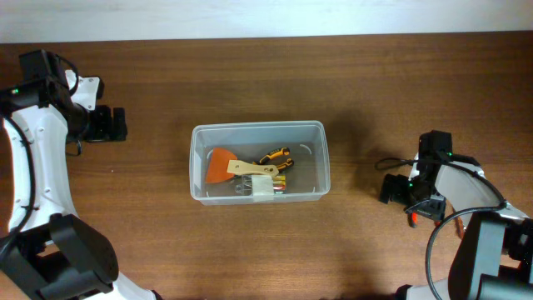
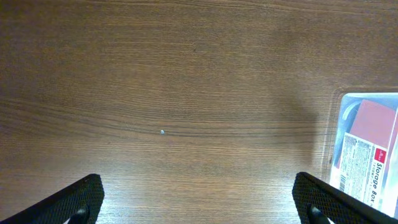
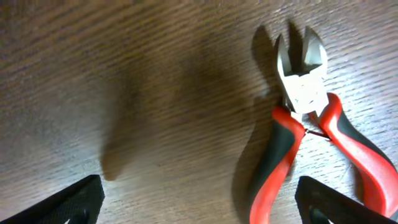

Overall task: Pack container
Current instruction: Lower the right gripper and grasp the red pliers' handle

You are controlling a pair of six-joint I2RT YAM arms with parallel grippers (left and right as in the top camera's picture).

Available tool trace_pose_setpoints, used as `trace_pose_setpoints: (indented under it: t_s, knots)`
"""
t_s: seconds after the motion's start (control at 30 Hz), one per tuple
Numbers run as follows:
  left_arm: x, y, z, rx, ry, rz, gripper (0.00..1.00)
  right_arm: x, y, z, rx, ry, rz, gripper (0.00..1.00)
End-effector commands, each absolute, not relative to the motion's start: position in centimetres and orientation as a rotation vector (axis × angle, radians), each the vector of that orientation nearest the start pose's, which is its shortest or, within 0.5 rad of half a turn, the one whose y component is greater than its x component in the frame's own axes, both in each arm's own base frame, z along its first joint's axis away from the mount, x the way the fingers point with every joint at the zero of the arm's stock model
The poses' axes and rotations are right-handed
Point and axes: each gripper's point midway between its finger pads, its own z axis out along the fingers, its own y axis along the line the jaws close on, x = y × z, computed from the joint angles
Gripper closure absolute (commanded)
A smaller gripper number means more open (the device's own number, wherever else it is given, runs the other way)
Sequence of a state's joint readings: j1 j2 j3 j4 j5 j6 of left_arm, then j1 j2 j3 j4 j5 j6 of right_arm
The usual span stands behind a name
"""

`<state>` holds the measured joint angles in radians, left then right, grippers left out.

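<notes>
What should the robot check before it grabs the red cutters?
1. Right tool open: ok.
2. Red-and-black side cutters lying flat on the table, nothing on top: ok.
3. Cutters centred between the right tool's fingers: not ok, they lie off to one side in the wrist view.
4. Room left in the container: ok, the orange scraper and other tools leave bare floor.
5. Left tool out of the way: ok, open and apart from the container.
</notes>
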<state>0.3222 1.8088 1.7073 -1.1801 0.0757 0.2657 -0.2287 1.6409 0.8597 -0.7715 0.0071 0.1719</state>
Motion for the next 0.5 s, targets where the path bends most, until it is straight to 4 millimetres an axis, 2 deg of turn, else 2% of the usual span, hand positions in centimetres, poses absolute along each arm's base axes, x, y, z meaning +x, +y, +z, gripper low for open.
trace_pose_setpoints:
  t_s: [0.0,0.27,0.47]
  knots:
    - [38.5,11.6,16.5,-0.089,2.849,-0.008,0.01,24.6,-6.5,-0.1,0.745,3.036,-0.073,0.01]
    - [38.5,11.6,16.5,-0.089,2.849,-0.008,0.01,23.6,-6.3,-1.8,0.776,3.083,-0.085,0.01]
    - [38.5,11.6,16.5,-0.089,2.849,-0.008,0.01,24.0,-6.4,-2.0,0.775,3.071,-0.085,0.01]
